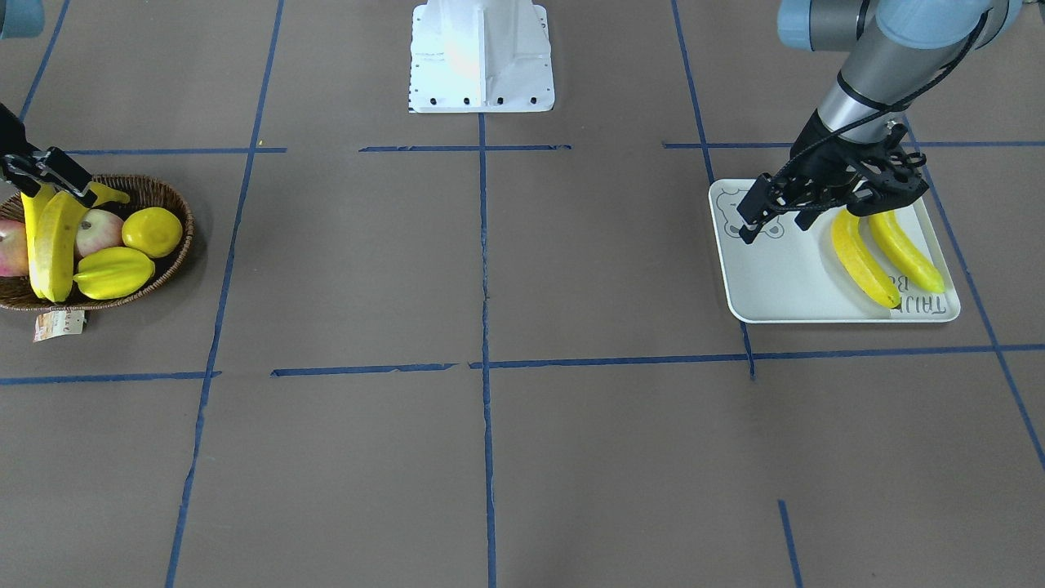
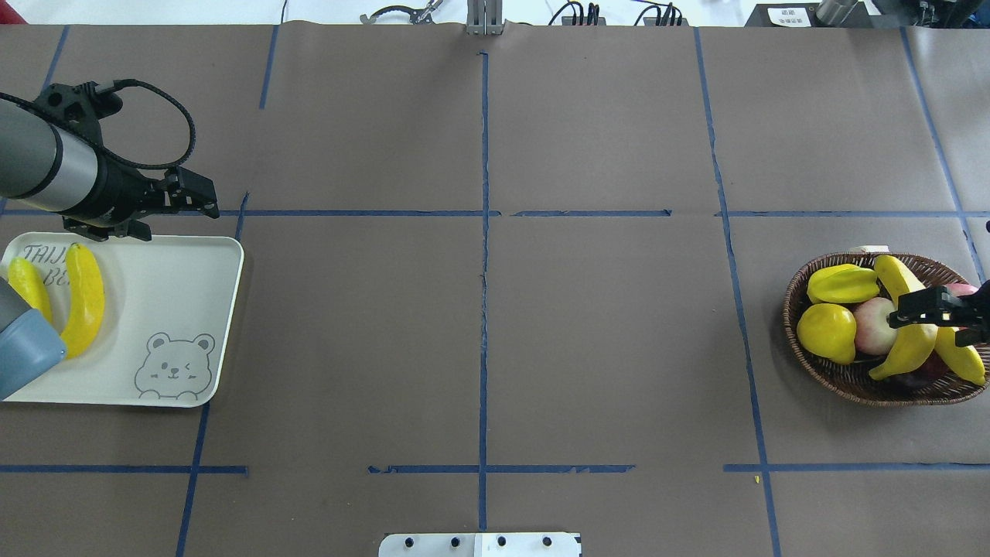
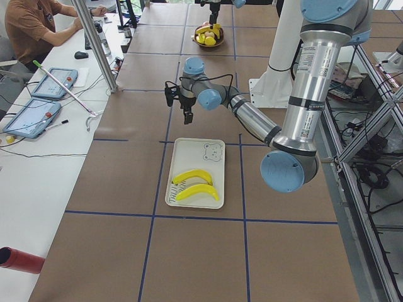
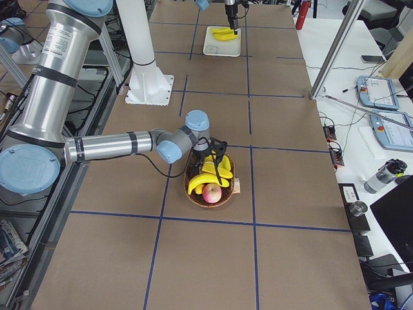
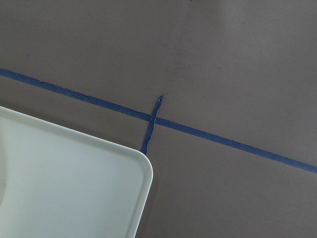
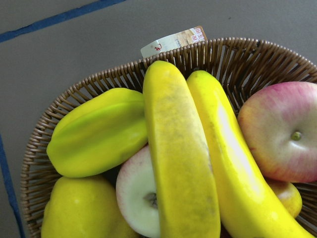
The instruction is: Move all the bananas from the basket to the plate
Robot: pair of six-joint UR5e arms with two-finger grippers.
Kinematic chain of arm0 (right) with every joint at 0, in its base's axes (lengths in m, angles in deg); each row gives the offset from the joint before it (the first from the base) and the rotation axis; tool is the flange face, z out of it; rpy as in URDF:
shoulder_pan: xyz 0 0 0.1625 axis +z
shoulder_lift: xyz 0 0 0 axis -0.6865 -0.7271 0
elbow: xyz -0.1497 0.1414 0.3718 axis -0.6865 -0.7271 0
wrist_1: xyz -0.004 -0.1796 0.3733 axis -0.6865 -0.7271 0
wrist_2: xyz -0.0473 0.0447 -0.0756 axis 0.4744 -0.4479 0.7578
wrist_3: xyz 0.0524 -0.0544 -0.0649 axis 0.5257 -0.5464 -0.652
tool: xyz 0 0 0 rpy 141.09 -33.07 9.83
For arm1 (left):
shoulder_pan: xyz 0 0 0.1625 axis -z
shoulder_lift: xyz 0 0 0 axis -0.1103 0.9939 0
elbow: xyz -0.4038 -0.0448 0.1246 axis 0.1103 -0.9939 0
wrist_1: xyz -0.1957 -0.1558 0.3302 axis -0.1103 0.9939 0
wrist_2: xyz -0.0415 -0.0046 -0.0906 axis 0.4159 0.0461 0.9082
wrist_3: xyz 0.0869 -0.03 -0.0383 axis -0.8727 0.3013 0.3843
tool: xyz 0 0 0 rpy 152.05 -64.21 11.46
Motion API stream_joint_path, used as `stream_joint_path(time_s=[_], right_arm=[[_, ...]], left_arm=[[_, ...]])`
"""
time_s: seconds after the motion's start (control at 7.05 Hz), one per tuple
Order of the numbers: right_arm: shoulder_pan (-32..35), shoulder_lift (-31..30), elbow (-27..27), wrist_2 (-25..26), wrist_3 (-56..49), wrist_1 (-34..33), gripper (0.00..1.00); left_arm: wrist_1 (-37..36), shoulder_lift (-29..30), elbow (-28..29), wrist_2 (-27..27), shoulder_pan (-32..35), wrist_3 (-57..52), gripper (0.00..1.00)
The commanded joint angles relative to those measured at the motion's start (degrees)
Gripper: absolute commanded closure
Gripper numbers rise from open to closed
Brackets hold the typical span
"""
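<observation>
Nearest: two long curved yellow bananas [image 6: 183, 163] in dark woven wicker basket [image 6: 74, 99]. My right gripper [image 2: 916, 309] straddles one; wide open. Advice: pinch mid-length, lift clear of round pink-red apples [image 6: 282, 134]. My left gripper [image 1: 767, 216]: spread, empty, near white rectangular plate [image 1: 784, 286].

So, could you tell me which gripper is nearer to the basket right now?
Right. The right gripper hangs just over the basket, above its bananas; the left gripper is far across the table, by the plate's corner.
</observation>
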Motion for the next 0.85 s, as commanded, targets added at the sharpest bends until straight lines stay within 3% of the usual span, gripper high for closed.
stream_joint_path(time_s=[0.0,0.14,0.28,0.71], right_arm=[[-0.1,1.3,-1.6,0.0,0.0,0.0,0.01],[-0.1,1.6,-2.1,-0.1,0.0,0.0,0.01],[-0.1,1.6,-2.1,-0.2,0.0,0.0,0.08],[-0.1,2.0,-1.7,-0.6,0.0,0.0,0.62]], left_arm=[[0.0,0.0,0.2,0.0,-0.1,0.0,0.00],[0.0,-0.1,0.2,0.0,-0.1,0.0,0.00],[-0.1,-0.1,0.2,0.0,-0.1,0.0,0.00],[0.0,-0.2,0.8,-0.1,-0.1,-0.1,0.00]])
